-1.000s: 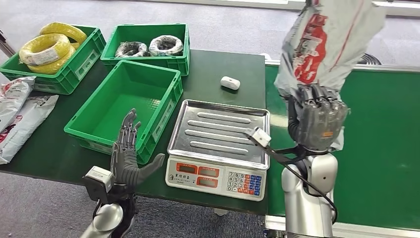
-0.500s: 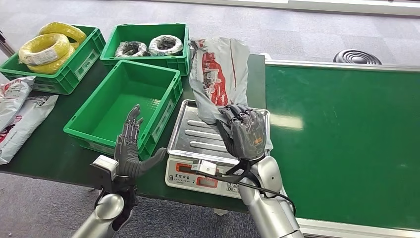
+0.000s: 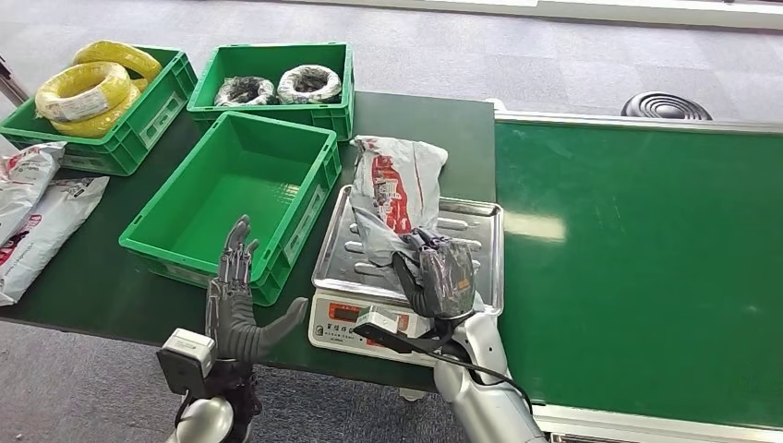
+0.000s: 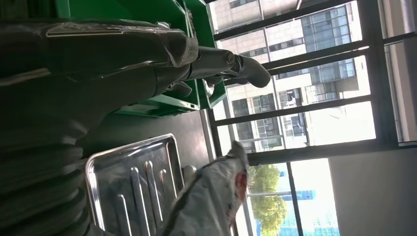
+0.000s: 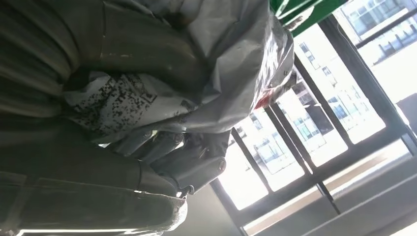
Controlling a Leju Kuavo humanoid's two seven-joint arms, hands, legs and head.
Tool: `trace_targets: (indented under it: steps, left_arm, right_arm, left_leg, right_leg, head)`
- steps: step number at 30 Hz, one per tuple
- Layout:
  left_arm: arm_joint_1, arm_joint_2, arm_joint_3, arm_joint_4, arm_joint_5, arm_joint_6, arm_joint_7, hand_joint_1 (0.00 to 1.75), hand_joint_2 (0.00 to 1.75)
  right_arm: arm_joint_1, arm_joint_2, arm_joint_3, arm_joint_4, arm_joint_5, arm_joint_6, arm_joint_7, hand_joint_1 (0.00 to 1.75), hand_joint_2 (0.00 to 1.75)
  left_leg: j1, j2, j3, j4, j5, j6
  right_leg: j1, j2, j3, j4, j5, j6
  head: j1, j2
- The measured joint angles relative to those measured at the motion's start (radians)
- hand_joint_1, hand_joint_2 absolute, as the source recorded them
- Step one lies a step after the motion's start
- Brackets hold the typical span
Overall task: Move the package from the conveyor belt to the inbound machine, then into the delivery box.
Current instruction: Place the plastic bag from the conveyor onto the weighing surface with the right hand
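Lowered since the earlier frames, the grey plastic mailer package with red print is now above the ribbed steel tray of the white weighing scale, its far end sticking up in the air.
Holding the package's near end, the right hand has its fingers wrapped round the crumpled plastic above the scale's keypad; the left hand stands upright with fingers spread, holding nothing, in front of the empty green plastic crate. Green conveyor belt lies to the right.
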Motion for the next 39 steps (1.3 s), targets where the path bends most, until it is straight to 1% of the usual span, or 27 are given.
trace_targets:
  steps: [4, 8, 12, 15, 17, 19, 21, 22, 25, 30, 35, 39]
  left_arm:
    - [0.0, -0.034, -0.01, -0.009, -0.006, -0.014, 0.0, 0.0, 1.75]
    - [-0.01, -0.043, -0.02, -0.004, 0.016, -0.022, 0.0, 0.0, 1.75]
    - [-0.052, -0.007, -0.041, 0.041, 0.075, -0.04, 0.0, 0.0, 1.75]
    - [-0.067, 0.016, -0.04, 0.07, 0.081, -0.066, 0.0, 0.0, 1.75]
    - [-0.074, 0.027, -0.039, 0.086, 0.081, -0.082, 0.0, 0.0, 1.75]
    - [-0.084, 0.033, -0.039, 0.102, 0.082, -0.096, 0.0, 0.0, 1.75]
    - [-0.094, 0.036, -0.039, 0.117, 0.084, -0.102, 0.0, 0.0, 1.75]
    - [-0.099, 0.036, -0.039, 0.122, 0.083, -0.101, 0.0, 0.0, 1.75]
    - [-0.104, 0.029, -0.039, 0.13, 0.075, -0.089, 0.0, 0.0, 1.75]
    - [-0.097, 0.008, -0.04, 0.13, 0.057, -0.058, 0.0, 0.0, 1.75]
    - [-0.054, -0.01, -0.035, 0.082, 0.019, -0.037, 0.0, 0.0, 1.75]
    - [-0.019, -0.033, -0.03, 0.03, -0.012, -0.021, 0.0, 0.0, 1.75]
  right_arm:
    - [0.026, 0.006, -0.036, 0.003, 0.042, 0.0, 0.016, 0.0, 1.75]
    - [0.042, 0.011, -0.068, -0.004, 0.068, 0.0, 0.025, 0.0, 1.75]
    - [0.065, 0.024, -0.128, -0.057, 0.119, -0.001, -0.009, 0.0, 1.75]
    - [0.075, 0.034, -0.182, -0.102, 0.146, -0.001, -0.028, 0.0, 1.75]
    - [0.085, 0.043, -0.22, -0.147, 0.174, -0.001, -0.059, 0.0, 1.75]
    - [0.101, 0.062, -0.27, -0.226, 0.177, -0.001, -0.123, 0.0, 1.75]
    - [0.118, 0.084, -0.317, -0.345, 0.123, -0.001, -0.172, 0.0, 1.75]
    - [0.125, 0.091, -0.334, -0.414, 0.082, -0.001, -0.181, 0.0, 1.75]
    - [0.145, 0.104, -0.355, -0.623, -0.015, -0.001, -0.189, 0.0, 1.75]
    - [0.188, 0.119, -0.368, -0.886, -0.082, 0.0, -0.191, 0.0, 1.75]
    - [0.241, 0.132, -0.396, -1.065, -0.137, 0.0, -0.191, 0.0, 1.75]
    - [0.273, 0.14, -0.43, -1.141, -0.174, 0.0, -0.191, 0.0, 1.75]
  left_leg:
    - [0.0, 0.0, 0.0, 0.0, 0.0, 0.0]
    - [0.0, 0.0, 0.0, 0.0, 0.0, 0.0]
    - [0.0, 0.001, 0.0, 0.0, 0.0, 0.0]
    - [0.0, 0.001, 0.001, 0.0, 0.0, 0.0]
    - [0.0, 0.001, 0.001, 0.0, 0.0, 0.0]
    - [0.0, 0.001, 0.0, 0.0, 0.0, 0.0]
    - [0.0, 0.0, 0.0, 0.0, 0.0, 0.0]
    - [0.0, 0.0, 0.0, 0.0, 0.0, 0.0]
    - [-0.001, 0.002, 0.0, 0.0, 0.0, 0.0]
    - [0.0, 0.001, 0.0, 0.0, -0.001, 0.0]
    - [0.0, 0.002, 0.0, 0.0, -0.001, -0.001]
    - [0.0, 0.002, 0.0, 0.0, -0.001, -0.001]
  right_leg:
    - [0.0, 0.0, 0.0, 0.0, 0.0, 0.0]
    - [0.0, 0.0, 0.0, 0.0, 0.0, 0.0]
    - [0.0, 0.0, 0.0, 0.0, 0.0, 0.0]
    - [0.0, 0.001, 0.0, 0.0, 0.0, 0.0]
    - [0.0, 0.001, 0.0, 0.0, 0.0, 0.0]
    - [0.0, 0.001, 0.0, 0.0, 0.0, 0.0]
    - [0.0, 0.0, -0.001, 0.0, 0.0, 0.0]
    - [0.0, 0.0, -0.001, 0.0, 0.0, 0.0]
    - [0.0, 0.001, -0.001, 0.0, 0.0, 0.0]
    - [0.0, 0.001, -0.001, 0.0, 0.0, 0.0]
    - [0.0, 0.002, -0.001, 0.0, 0.0, 0.0]
    - [0.0, 0.002, 0.0, 0.0, 0.0, 0.0]
  head:
    - [0.0, 0.0]
    - [0.0, 0.0]
    - [0.0, 0.0]
    - [0.0, 0.0]
    - [0.0, 0.0]
    - [0.0, 0.0]
    - [0.0, 0.0]
    - [0.0, 0.0]
    - [0.0, 0.0]
    - [0.0, 0.0]
    - [0.0, 0.0]
    - [0.0, 0.0]
